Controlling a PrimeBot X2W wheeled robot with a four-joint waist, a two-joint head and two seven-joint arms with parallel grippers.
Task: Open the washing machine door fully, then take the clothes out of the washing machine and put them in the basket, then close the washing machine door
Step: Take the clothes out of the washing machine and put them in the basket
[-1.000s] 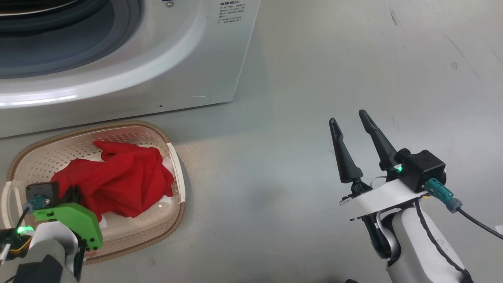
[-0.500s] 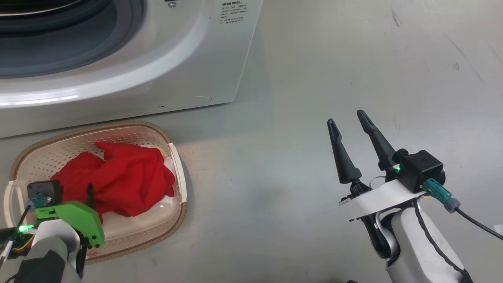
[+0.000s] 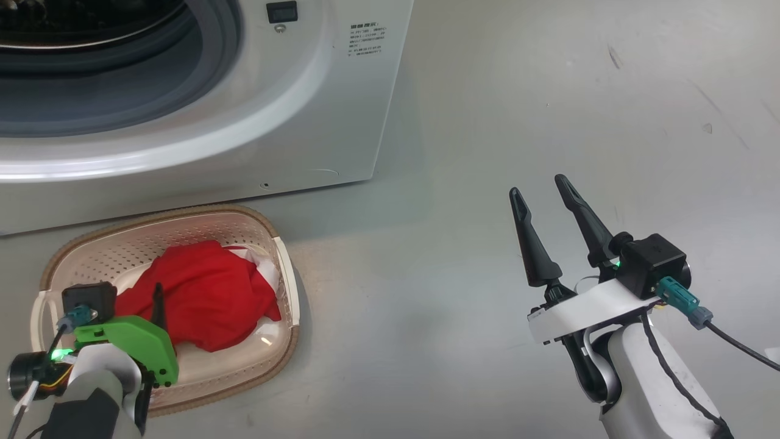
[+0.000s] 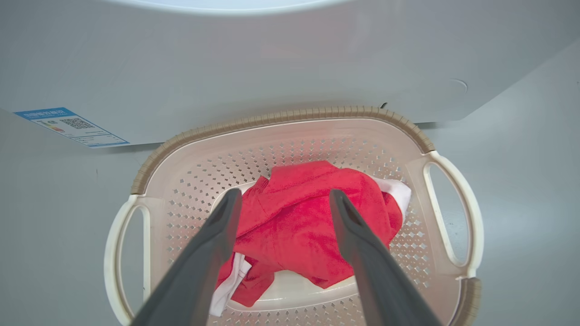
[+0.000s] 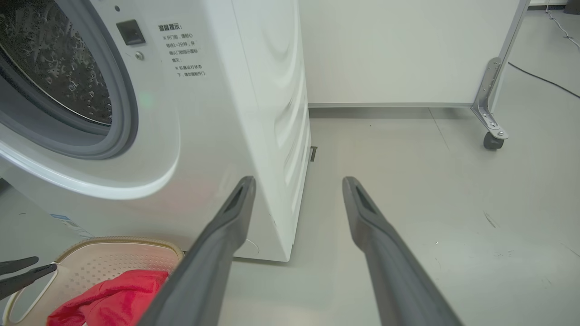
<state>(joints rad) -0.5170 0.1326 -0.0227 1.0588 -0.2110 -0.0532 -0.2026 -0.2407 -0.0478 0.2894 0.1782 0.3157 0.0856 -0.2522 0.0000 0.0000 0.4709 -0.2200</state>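
Red clothes [image 3: 204, 292] lie inside the basket [image 3: 183, 221] before the washing machine [image 3: 341, 122]. The left gripper [image 4: 284, 195] hangs over them, fingers apart and empty; the right gripper [image 3: 537, 185] is likewise spread, holding nothing. Unloading is judged complete; closing the door remains, as the drum [image 5: 59, 68] stands uncovered.

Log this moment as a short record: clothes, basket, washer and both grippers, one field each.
clothes: red heap with some white, lying inside the basket
basket: on the floor, right in front of the washing machine
washing machine: opening uncovered, steel drum visible, door not yet closed
left gripper: open, over the basket, gripping nothing
right gripper: open, empty, above bare floor to the machine's right
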